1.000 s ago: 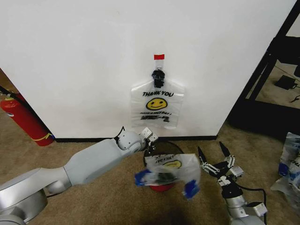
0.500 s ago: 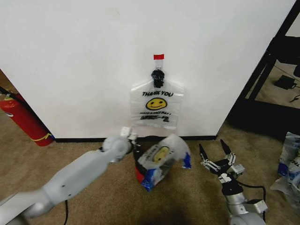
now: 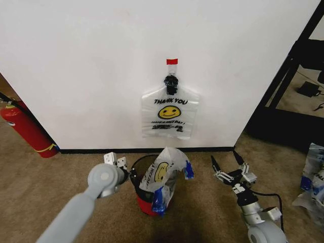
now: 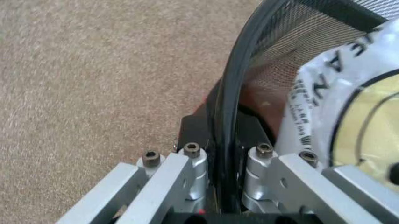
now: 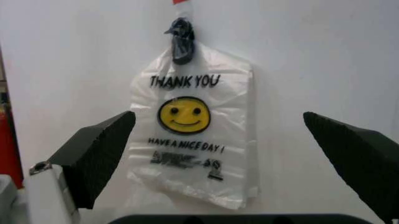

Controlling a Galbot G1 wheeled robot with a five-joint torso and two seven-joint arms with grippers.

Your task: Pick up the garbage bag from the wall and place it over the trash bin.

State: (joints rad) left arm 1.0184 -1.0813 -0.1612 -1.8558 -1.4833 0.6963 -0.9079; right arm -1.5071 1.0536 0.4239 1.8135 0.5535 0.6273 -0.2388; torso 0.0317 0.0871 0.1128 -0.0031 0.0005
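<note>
- Thin translucent whitish plastic garbage bag (image 3: 166,174) with yellow smiley face, black lettering and blue patches lies draped over the right side of the bin's rim, crumpled, part hanging down the outside.
- Small round black wire-mesh trash bin (image 3: 137,178) with red base stands on tan carpet (image 3: 50,187), close to the white wall (image 3: 91,76).
- Left gripper (image 3: 117,163) sits at the bin's left rim; in the left wrist view its silver fingers (image 4: 187,170) straddle the black rim wire (image 4: 227,135), one on each side, closed on it, no grip on the bag.
- Right gripper (image 3: 232,173) hovers above the carpet to the right of the bin, black fingers (image 5: 96,154) spread wide, nothing between them.
- Second identical smiley bag (image 3: 169,114) hangs flat on the wall from a black clip (image 3: 171,83) under red tape (image 3: 172,61).
- Red fire extinguisher (image 3: 25,129) leans by the wall, well left.
</note>
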